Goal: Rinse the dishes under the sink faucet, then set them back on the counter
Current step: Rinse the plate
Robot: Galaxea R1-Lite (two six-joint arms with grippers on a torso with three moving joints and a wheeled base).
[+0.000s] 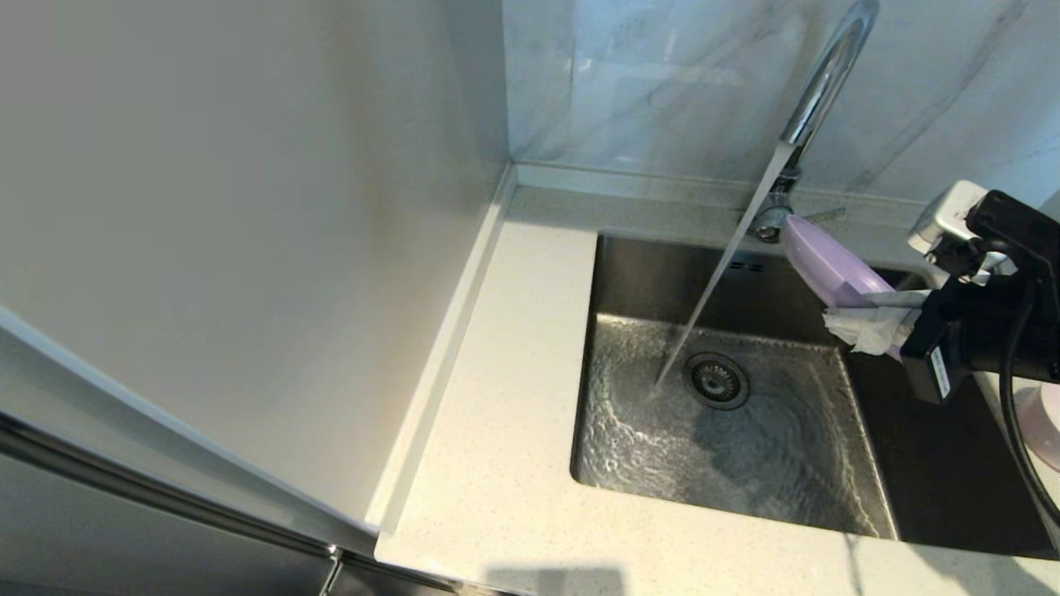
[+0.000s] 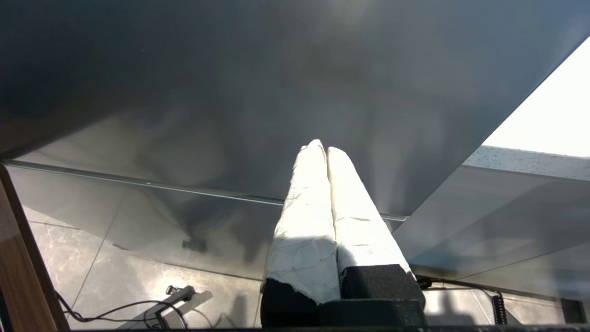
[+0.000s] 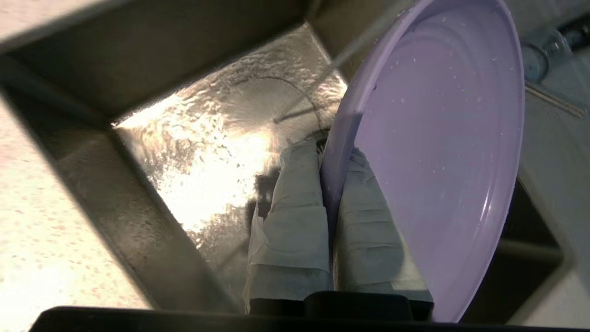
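Observation:
My right gripper (image 1: 861, 319) is shut on the rim of the lilac plate (image 1: 820, 265), holding it on edge over the right side of the sink (image 1: 836, 488). In the right wrist view the plate (image 3: 442, 138) is wet with droplets, its rim pinched between the white-wrapped fingers (image 3: 295, 207) of my right gripper (image 3: 333, 150). Water pours from the chrome faucet (image 1: 820, 83) in a slanting stream, landing left of the drain (image 1: 717, 381), apart from the plate. The pink bowl (image 1: 1045, 426) shows partly at the right edge. My left gripper (image 2: 321, 148) is shut and empty, down beside the cabinet.
The speckled counter (image 1: 513, 397) runs left of and in front of the sink, ending at a pale side panel (image 1: 248, 248). Marble-veined tiles (image 1: 646, 74) stand behind the faucet. Rippling water covers the basin floor. A cable lies on the floor (image 2: 115, 309).

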